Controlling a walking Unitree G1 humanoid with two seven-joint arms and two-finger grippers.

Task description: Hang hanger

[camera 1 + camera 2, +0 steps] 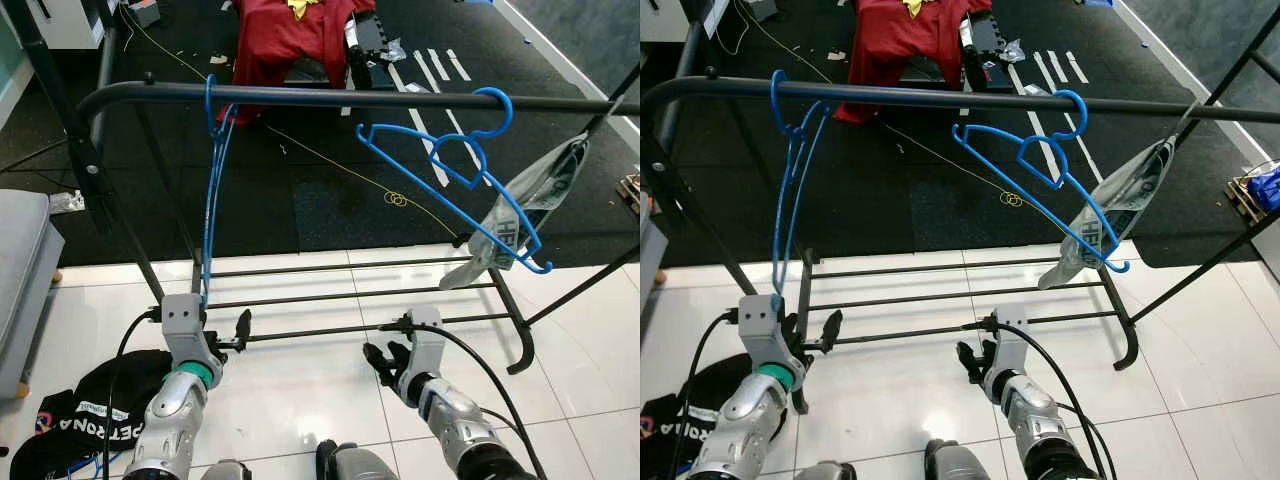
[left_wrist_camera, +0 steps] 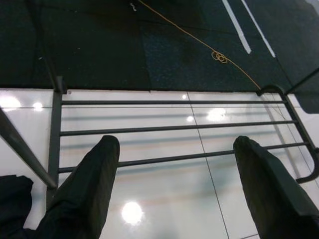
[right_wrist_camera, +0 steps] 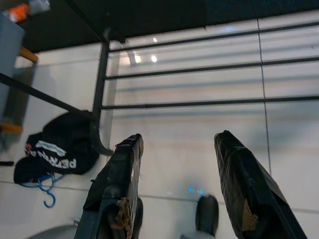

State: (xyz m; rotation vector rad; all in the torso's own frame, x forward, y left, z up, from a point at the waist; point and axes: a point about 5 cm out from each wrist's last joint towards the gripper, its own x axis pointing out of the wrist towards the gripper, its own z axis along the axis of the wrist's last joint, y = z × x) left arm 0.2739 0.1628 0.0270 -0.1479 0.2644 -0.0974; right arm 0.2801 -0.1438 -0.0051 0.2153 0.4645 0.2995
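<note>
One black clothes rack (image 1: pixel 300 97) stands on the floor, with two blue hangers on its top rail. One hanger (image 1: pixel 213 190) hangs edge-on, long axis vertical; the other (image 1: pixel 455 170) slants downward to the right. Left gripper (image 2: pixel 174 169) and right gripper (image 3: pixel 174 174) hover low, fingers spread wide, holding nothing.

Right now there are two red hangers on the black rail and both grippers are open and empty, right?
Almost. The two hangers are blue, not red: one blue hanger hangs straight down near the rail's left end, the other blue hanger hangs tilted further right, as the left eye view shows. The left gripper and right gripper are indeed open and empty.
</note>
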